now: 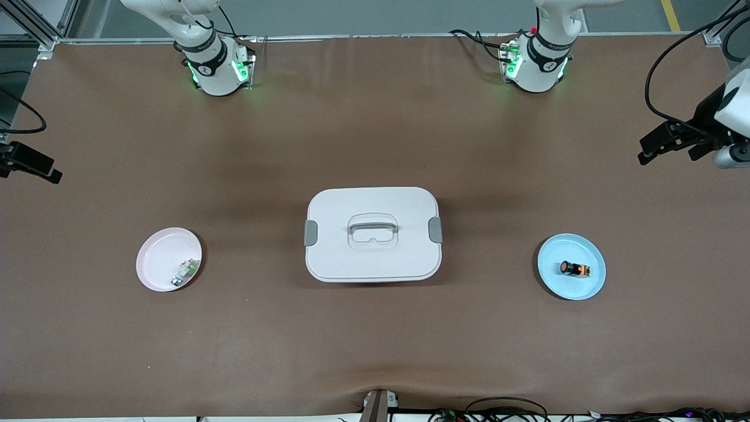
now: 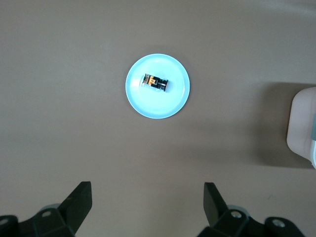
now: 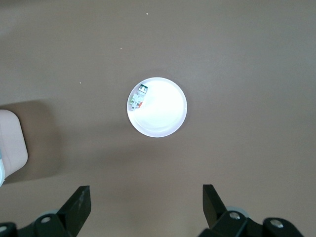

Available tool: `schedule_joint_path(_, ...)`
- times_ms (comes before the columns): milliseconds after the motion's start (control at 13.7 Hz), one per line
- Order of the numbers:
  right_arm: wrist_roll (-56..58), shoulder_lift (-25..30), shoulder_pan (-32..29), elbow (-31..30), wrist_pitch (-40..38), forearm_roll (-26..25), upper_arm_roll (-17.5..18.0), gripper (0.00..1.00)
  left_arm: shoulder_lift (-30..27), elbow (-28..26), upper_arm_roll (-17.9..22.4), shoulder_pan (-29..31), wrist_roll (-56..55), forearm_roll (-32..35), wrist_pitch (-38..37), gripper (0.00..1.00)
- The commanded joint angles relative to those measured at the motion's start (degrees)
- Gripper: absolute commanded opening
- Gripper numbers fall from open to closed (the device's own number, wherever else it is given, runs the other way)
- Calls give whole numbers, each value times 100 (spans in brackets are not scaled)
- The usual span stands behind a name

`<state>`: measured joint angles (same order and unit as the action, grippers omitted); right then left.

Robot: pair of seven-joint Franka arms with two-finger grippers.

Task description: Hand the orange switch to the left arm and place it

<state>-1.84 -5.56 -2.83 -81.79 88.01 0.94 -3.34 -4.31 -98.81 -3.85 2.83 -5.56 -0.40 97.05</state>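
Note:
The orange switch point(image 1: 574, 269), a tiny black cylinder with orange parts, lies on its side on a blue plate point(image 1: 551, 281) toward the left arm's end of the table. It also shows in the left wrist view point(image 2: 155, 82). The white lidded box point(image 1: 372, 258) stands mid-table between the two plates. My left gripper point(image 1: 647, 149) hangs high over the table's edge at the left arm's end, open and empty point(image 2: 146, 186). My right gripper point(image 1: 35, 167) hangs high at the right arm's end, open and empty point(image 3: 145, 188).
A white plate point(image 1: 155, 258) toward the right arm's end holds a small white-and-green component point(image 1: 186, 272), also seen in the right wrist view point(image 3: 138, 96). The box's edge shows in both wrist views point(image 2: 302, 123) point(image 3: 12, 143). Cables lie along the table's edges.

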Motion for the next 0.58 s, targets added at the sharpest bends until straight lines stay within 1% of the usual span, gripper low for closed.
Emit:
schedule_joint_path(0,-1,178,-25,-171,32,64,9,100,88,309,-10,-1,117,-101,-124,100)
schedule_joint_path(509,-1,170,-25,-171,67,64,9,100,97,318,-10,-28,117,-92,-134,100)
